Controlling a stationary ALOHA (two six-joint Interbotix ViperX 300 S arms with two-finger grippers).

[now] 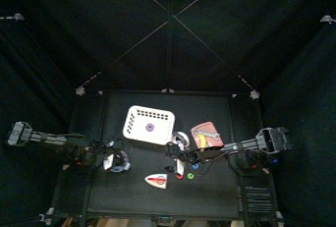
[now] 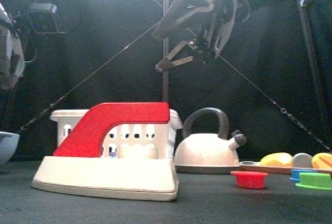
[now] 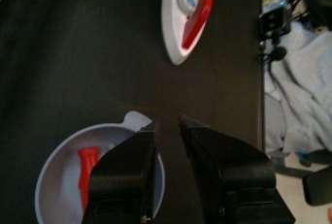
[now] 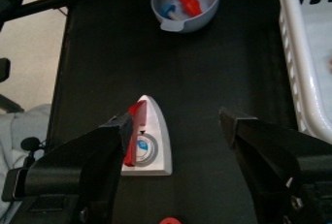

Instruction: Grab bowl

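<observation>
The bowl (image 3: 65,165) is small, round and pale, and a red piece lies in it. Its rim sits below one jaw of my left gripper (image 3: 166,126), which stands open with bare table in the narrow gap. In the front view the bowl (image 2: 7,145) shows only at the far left edge. The right wrist view shows the bowl (image 4: 185,5) far ahead, holding red and blue pieces. My right gripper (image 4: 180,121) is wide open and empty, hanging above the white-and-red iron (image 4: 146,143).
The iron (image 2: 111,155) stands at the table's front, with a white slotted basket (image 2: 123,126) and a white kettle (image 2: 208,143) behind it. Small coloured toy pieces (image 2: 249,178) lie at the front right. A pinkish-red flat piece (image 1: 206,130) lies beside the basket (image 1: 151,123).
</observation>
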